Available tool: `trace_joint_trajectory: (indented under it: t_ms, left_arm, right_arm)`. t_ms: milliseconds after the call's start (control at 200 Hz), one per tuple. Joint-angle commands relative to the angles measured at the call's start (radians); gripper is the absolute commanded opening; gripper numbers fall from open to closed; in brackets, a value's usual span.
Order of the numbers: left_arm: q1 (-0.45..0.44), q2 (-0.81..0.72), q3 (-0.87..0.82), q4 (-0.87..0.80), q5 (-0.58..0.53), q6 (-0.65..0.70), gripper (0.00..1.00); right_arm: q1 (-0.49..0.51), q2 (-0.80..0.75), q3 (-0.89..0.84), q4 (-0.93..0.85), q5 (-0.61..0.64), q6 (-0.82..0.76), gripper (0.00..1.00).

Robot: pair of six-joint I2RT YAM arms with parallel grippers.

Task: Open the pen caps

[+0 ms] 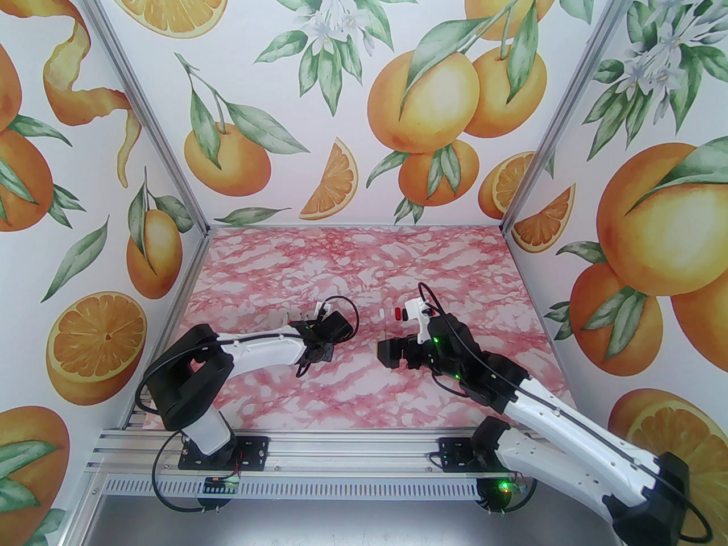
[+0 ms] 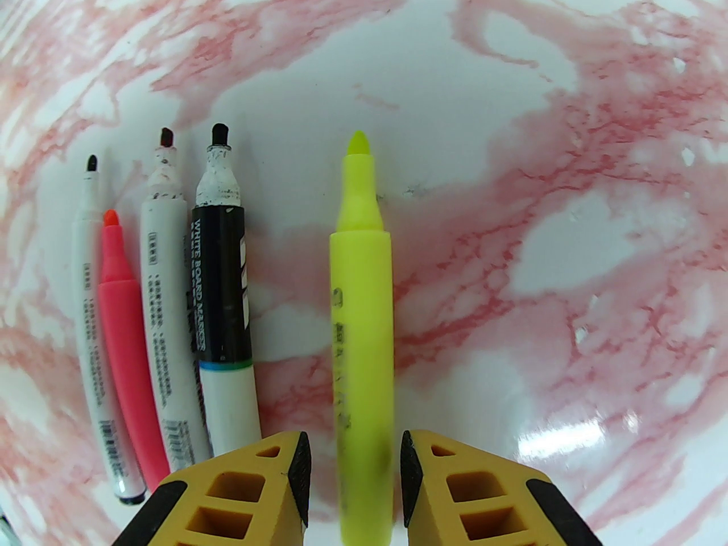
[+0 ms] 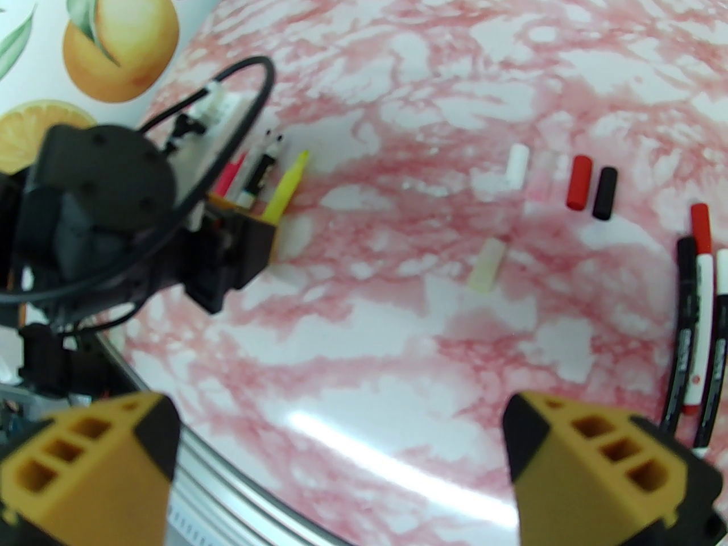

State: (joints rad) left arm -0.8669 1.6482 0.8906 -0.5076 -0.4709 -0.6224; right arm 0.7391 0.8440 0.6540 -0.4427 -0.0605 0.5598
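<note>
- Yellow pen [image 2: 362, 327] lies flat on the pink-marbled table [image 2: 512, 106]. Its bare tip points to twelve o'clock in the left wrist view, and its barrel runs between the jaws of the left gripper [image 2: 354, 458].
- Those jaws stand slightly apart, with a sliver of table showing on each side of the barrel. They bracket the pen rather than pinch it.
- At nine o'clock of it, four more pens [image 2: 222, 282] lie side by side, tips bare and all pointing the same way. They are a thin white one, a pink one, another white one and a black-labelled whiteboard marker. I judge this to be the row of finished pens, with the yellow one laid down to join it.
- From the right wrist view, the pen caps [image 3: 579, 190] lie loose on the table. White, clear-pinkish, red and black sit in a line toward one o'clock. A pale yellow cap [image 3: 487, 265] lies alone nearer the middle and is likely the yellow pen's own.
- Right gripper [image 3: 341, 435] hangs over bare table, jaws wide apart and holding nothing.
- At three o'clock in that view, three further pens [image 3: 702, 305] lie together with caps on, one of them red. These look like the work left.
- Overhead, the two arms face each other across the middle of the table, with the loose caps between them. The pen tips are too small to read there, and the left wrist view makes them plain.
</note>
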Motion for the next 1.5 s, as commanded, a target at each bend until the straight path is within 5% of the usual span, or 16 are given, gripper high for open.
trace_joint_trajectory:
  t_ms: [0,315,691,776,976,1271,1496]
  left_arm:
    - [-0.012,-0.090,0.010,-0.016,0.006,-0.009,0.32]
    - [-0.013,-0.365,-0.111,0.162,0.251,0.056,0.33]
    - [-0.015,-0.607,-0.265,0.436,0.608,0.087,0.40]
    - [-0.015,-0.641,-0.264,0.450,0.637,0.101,0.49]
    - [-0.014,-0.695,-0.232,0.447,0.701,0.162,1.00]
    - [-0.014,-0.702,-0.183,0.404,0.793,0.254,1.00]
    - [-0.015,-0.692,-0.176,0.367,0.717,0.225,1.00]
  right_arm:
    - [0.005,-0.021,-0.018,-0.017,0.074,0.027,0.99]
    - [-0.019,-0.001,-0.003,-0.132,0.185,0.091,0.79]
    - [-0.236,0.147,0.049,-0.301,0.259,0.068,0.61]
    - [-0.262,0.194,0.053,-0.286,0.258,0.057,0.58]
    - [-0.305,0.314,0.072,-0.231,0.251,0.025,0.52]
    - [-0.371,0.496,0.123,-0.172,0.241,-0.036,0.43]
    - [-0.407,0.580,0.159,-0.149,0.230,-0.073,0.36]
